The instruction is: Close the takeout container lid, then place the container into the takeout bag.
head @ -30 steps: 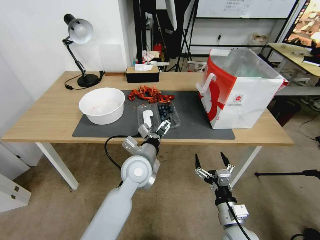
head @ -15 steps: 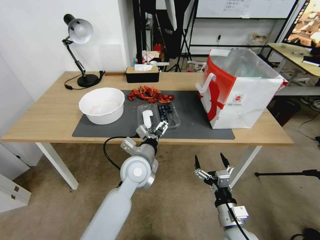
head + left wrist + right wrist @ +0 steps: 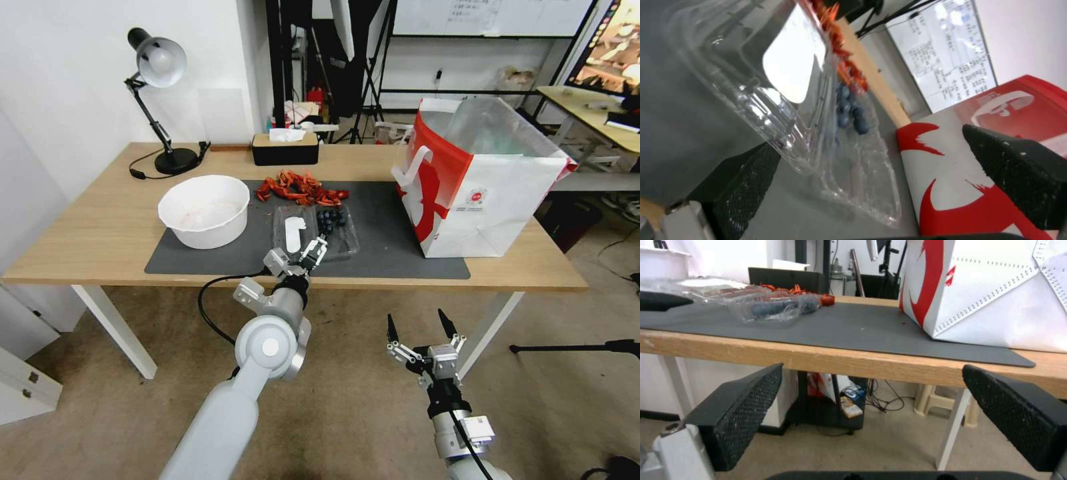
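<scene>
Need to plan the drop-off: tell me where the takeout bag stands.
In the head view, the takeout bag stands upright on the table's right side, partly on the grey mat, right of the takeout container.

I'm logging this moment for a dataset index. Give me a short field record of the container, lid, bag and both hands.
container: clear clamshell holding blueberries, on the dark mat
lid: raised partway, not shut, white sticker up
bag: white-and-red takeout bag, upright, open-topped, on the table's right end
left hand: open at the lid's near edge, one finger under it
right hand: open, below the table edge, idle
</scene>
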